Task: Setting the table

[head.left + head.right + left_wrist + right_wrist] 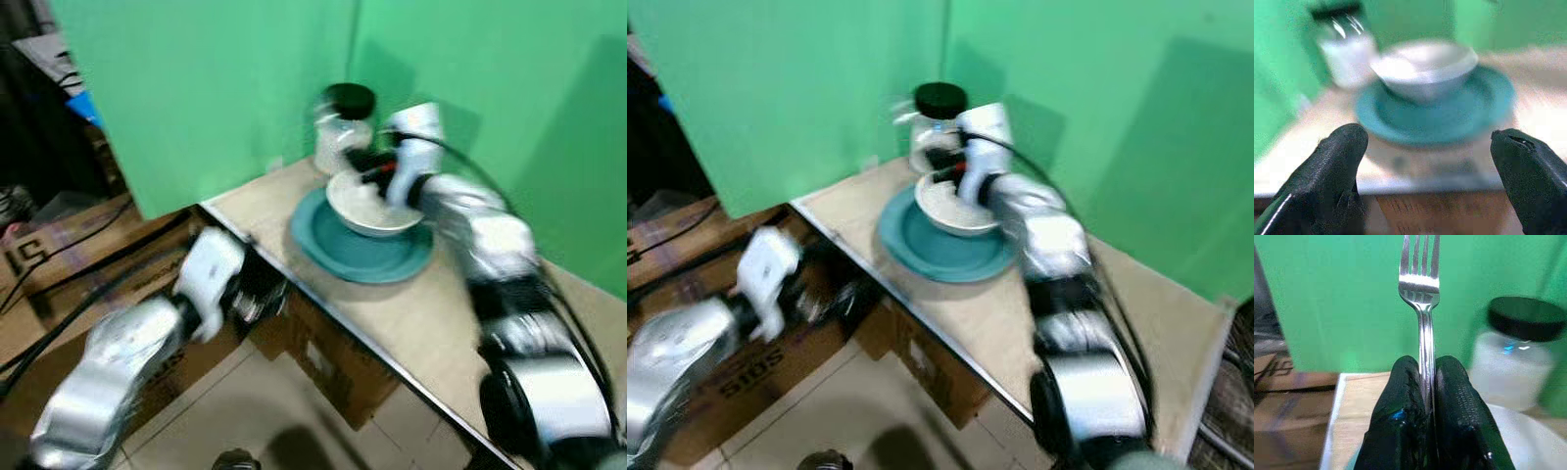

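A white bowl [367, 211] sits on a teal plate [362, 257] near the table's far corner, with a glass jar [341, 132] with a black lid just behind them. My right gripper [372, 168] hovers over the bowl's far rim and is shut on a silver fork [1420, 289], whose tines stick out past the fingertips. My left gripper [1427, 142] is open and holds nothing. It is low, off the table's edge [257, 294], and faces the plate and bowl. The head views are blurred.
The wooden table [441, 323] runs from the far left corner to the near right. Cardboard boxes [333, 367] stand under it and on the floor to the left. A green backdrop [216, 88] closes off the back.
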### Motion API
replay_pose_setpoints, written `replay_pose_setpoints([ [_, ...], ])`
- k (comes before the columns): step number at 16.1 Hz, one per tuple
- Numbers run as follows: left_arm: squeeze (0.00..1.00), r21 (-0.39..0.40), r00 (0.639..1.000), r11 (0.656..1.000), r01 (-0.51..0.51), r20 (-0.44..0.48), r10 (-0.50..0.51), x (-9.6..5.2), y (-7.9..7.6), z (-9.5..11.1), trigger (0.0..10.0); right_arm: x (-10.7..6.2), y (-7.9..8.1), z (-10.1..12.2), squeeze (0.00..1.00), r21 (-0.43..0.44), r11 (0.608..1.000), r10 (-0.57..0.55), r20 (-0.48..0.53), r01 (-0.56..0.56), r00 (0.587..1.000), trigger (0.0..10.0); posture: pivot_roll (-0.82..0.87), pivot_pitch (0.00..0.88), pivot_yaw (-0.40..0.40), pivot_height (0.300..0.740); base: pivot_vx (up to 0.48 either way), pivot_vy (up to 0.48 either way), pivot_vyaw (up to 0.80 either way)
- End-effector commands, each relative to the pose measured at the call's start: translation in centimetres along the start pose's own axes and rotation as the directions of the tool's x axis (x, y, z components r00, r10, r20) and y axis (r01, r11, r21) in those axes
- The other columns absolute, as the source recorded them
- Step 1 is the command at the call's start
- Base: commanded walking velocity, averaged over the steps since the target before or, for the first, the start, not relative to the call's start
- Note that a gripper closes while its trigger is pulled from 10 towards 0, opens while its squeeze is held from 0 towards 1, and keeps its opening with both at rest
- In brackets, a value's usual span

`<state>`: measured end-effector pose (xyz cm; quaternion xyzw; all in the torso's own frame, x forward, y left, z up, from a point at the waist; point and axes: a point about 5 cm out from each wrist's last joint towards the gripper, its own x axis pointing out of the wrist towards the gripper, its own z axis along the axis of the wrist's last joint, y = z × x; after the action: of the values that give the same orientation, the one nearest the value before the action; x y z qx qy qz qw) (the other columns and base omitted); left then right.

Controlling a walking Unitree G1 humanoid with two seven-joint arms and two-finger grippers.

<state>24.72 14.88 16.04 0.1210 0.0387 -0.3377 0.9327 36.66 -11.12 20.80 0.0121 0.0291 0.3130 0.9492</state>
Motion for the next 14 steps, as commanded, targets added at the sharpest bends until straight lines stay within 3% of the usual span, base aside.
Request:
replay_pose_setpoints([
  [1, 0.0, 0.016, 0.997, 0.998, -0.065, 0.036, 0.064, 0.4, 0.2, 1.0, 10.0, -1.3, -0.5, 0.8, 0.0, -0.01, 0.998, -0.063, 0.038, 0.063, 0.997, 0.0, 0.12, 0.0, -0.045, 0.74, 0.0, 0.0, 0.0],
  [3, 0.0, -0.004, 0.971, 0.975, -0.223, 0.081, 0.223, 1.6, 0.9, 2.0, 10.0, -5.3, -0.6, 1.0, 0.0, 0.011, 0.971, -0.238, 0.128, 0.239, 0.963, 0.0, 0.1, 0.0, -0.03, 0.74, 0.0, 0.0, 0.0],
  [4, 0.0, -0.021, 0.958, 0.963, -0.27, 0.091, 0.271, 1.6, 0.9, 2.1, 10.0, -6.9, 0.4, 1.1, 0.0, -0.009, 0.96, -0.273, 0.175, 0.278, 0.946, 0.0, 0.09, 0.0, -0.021, 0.74, 0.0, 0.0, 0.0],
  [5, 0.0, -0.036, 0.951, 0.955, -0.293, 0.091, 0.296, 1.4, 0.7, 2.1, 10.0, -7.8, 1.1, 0.7, 0.0, -0.035, 0.955, -0.284, 0.172, 0.293, 0.943, 3.5, 0.08, 0.0, -0.016, 0.74, 0.0, 0.0, 0.0],
  [6, 0.0, -0.049, 0.942, 0.945, -0.322, 0.082, 0.325, 1.2, 0.5, 2.0, 10.0, -9.1, 2.3, 0.2, 0.0, -0.058, 0.949, -0.298, 0.164, 0.311, 0.94, 10.0, 0.08, 0.0, -0.014, 0.74, 0.0, 0.0, 0.0],
  [9, 0.0, -0.019, 0.937, 0.94, -0.342, 0.07, 0.342, 1.3, 0.6, 1.9, 10.0, -10.9, 2.6, -2.4, 0.0, 0.026, 0.9, -0.435, 0.103, 0.435, 0.895, 10.0, 0.08, 0.0, -0.016, 0.74, 0.0, 0.0, -0.53],
  [12, 0.0, -0.016, 0.916, 0.916, -0.4, 0.025, 0.4, 1.6, 1.1, 1.1, 10.0, -11.7, 2.3, -2.3, 0.0, 0.003, 0.857, -0.514, 0.088, 0.515, 0.854, 10.0, 0.07, 0.0, -0.009, 0.74, 0.0, 0.0, -0.8],
  [14, 0.0, -0.013, 0.917, 0.918, -0.397, 0.024, 0.397, 1.7, 1.0, 1.2, 10.0, -11.6, 2.8, -1.8, 0.0, 0.025, 0.868, -0.496, 0.098, 0.496, 0.863, 10.0, 0.07, 0.0, -0.008, 0.74, 0.0, 0.0, -0.8],
])
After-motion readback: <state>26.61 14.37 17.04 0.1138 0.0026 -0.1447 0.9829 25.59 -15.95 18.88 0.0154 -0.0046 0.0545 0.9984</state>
